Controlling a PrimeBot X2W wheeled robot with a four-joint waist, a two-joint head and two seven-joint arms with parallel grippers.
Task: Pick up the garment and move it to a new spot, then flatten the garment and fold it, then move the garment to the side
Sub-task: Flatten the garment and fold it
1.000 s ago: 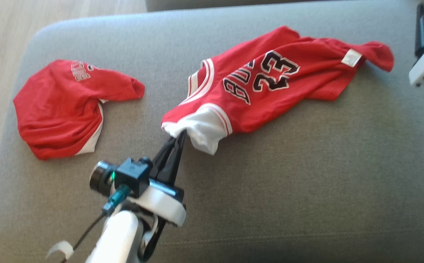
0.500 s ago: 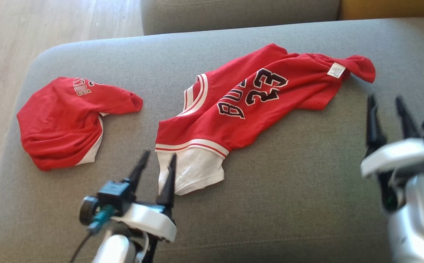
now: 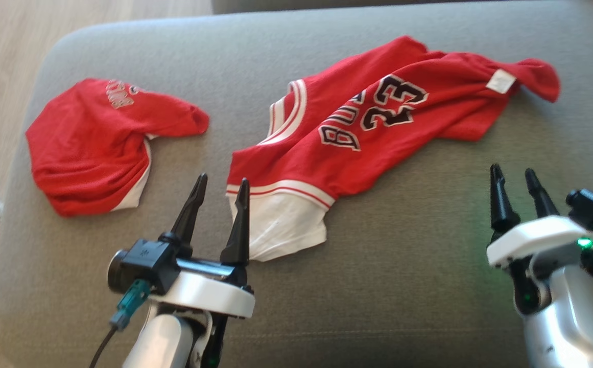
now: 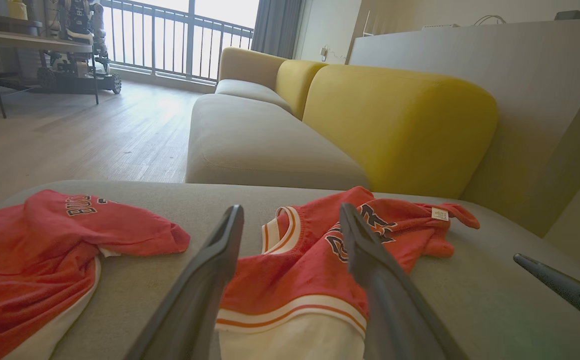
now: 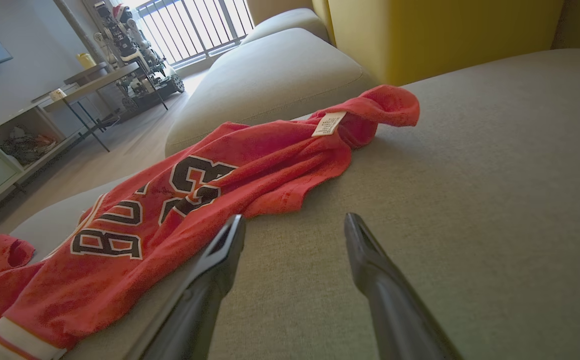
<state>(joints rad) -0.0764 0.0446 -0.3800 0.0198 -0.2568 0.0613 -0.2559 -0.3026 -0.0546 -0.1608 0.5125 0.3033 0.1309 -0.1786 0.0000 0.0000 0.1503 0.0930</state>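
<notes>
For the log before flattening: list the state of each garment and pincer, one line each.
Number 23 jersey: rumpled on the grey cushion, unfolded, not held.
Second red garment: bunched up, to the left.
Left pincer: open, empty, at the jersey's white end.
Right pincer: open, empty, apart from the jersey.

A home living room — a long grey fabric sofa [image 4: 250, 145] with mustard-yellow padded back cushions [image 4: 399, 125] stands on a pale wooden plank floor [image 4: 95, 135]. Beyond it are a tall window with a barred balcony railing [image 4: 170, 45], a grey curtain [image 4: 275, 25] — and a low pale cabinet with open shelves [image 5: 0, 150].
</notes>
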